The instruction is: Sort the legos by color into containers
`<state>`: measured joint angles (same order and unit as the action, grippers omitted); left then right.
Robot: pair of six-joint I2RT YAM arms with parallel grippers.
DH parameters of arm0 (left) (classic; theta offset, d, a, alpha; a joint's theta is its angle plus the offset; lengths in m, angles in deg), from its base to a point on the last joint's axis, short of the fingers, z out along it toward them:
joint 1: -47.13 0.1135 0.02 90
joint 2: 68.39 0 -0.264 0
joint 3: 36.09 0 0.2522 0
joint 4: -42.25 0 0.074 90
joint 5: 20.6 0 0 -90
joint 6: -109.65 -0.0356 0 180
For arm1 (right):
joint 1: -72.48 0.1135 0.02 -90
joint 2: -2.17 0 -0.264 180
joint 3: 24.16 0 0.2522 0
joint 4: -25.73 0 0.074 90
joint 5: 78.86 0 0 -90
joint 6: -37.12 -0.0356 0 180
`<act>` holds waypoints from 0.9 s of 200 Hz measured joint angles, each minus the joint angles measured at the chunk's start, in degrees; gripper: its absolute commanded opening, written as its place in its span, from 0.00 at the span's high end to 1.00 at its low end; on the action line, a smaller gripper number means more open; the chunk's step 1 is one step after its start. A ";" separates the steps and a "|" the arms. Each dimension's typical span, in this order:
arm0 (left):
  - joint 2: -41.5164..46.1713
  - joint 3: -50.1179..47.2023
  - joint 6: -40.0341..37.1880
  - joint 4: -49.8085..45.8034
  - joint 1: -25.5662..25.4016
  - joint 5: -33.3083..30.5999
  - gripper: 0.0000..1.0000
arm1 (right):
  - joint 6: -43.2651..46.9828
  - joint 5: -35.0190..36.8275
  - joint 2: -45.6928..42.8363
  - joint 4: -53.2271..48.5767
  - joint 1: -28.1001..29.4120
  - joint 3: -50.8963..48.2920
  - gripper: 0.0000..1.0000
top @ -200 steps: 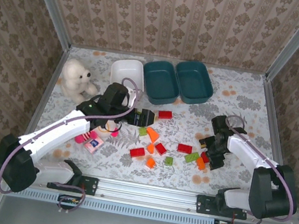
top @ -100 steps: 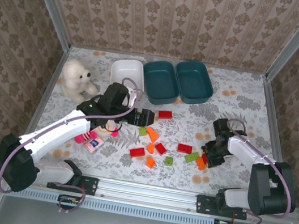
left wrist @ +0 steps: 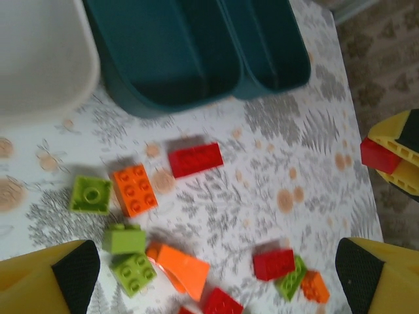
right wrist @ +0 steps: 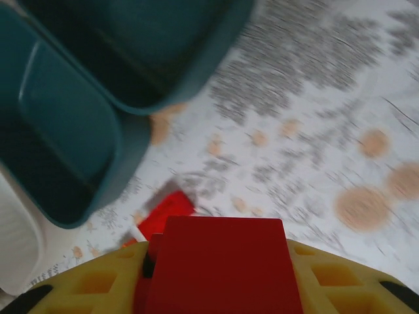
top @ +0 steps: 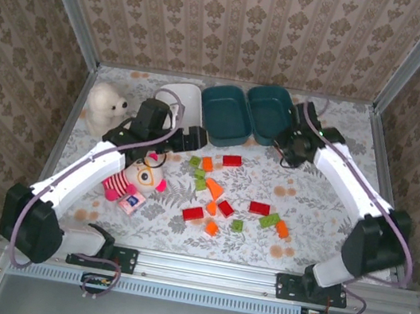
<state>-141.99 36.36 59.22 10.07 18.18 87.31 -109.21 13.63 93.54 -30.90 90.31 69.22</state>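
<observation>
We hold a red brick [right wrist: 222,258] clamped in our right gripper [top: 287,148], just beside the near edge of the right teal tray [top: 272,116]; our left gripper [left wrist: 216,265] gapes wide.

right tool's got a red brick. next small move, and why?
Probably ease the right tool forward over the nearer dark teal tray, then open. It is shut on a red brick and hangs over the table just short of that tray's near rim. The tray looks empty, so red can go there.
</observation>
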 measured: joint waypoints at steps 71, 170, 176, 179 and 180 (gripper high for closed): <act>-7.34 7.26 2.08 1.29 6.38 0.55 0.06 | 11.89 -0.66 32.44 -3.04 -2.25 32.44 0.58; -11.52 8.50 3.45 -0.24 2.71 -0.42 0.15 | 14.16 -2.93 52.63 -13.00 -6.01 54.71 0.40; -11.72 8.57 3.61 -0.44 2.14 -0.68 0.15 | 14.23 -3.08 52.72 -13.27 -6.03 54.73 0.36; -11.80 8.61 3.78 -0.48 1.86 -0.81 0.15 | 14.49 -3.17 52.74 -13.44 -6.05 54.84 0.34; -11.82 8.63 3.80 -0.50 1.70 -0.85 0.15 | 14.64 -3.19 52.78 -13.55 -6.08 54.90 0.34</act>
<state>-153.82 45.00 63.02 9.57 19.89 86.46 -94.57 10.43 146.32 -44.45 84.23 124.12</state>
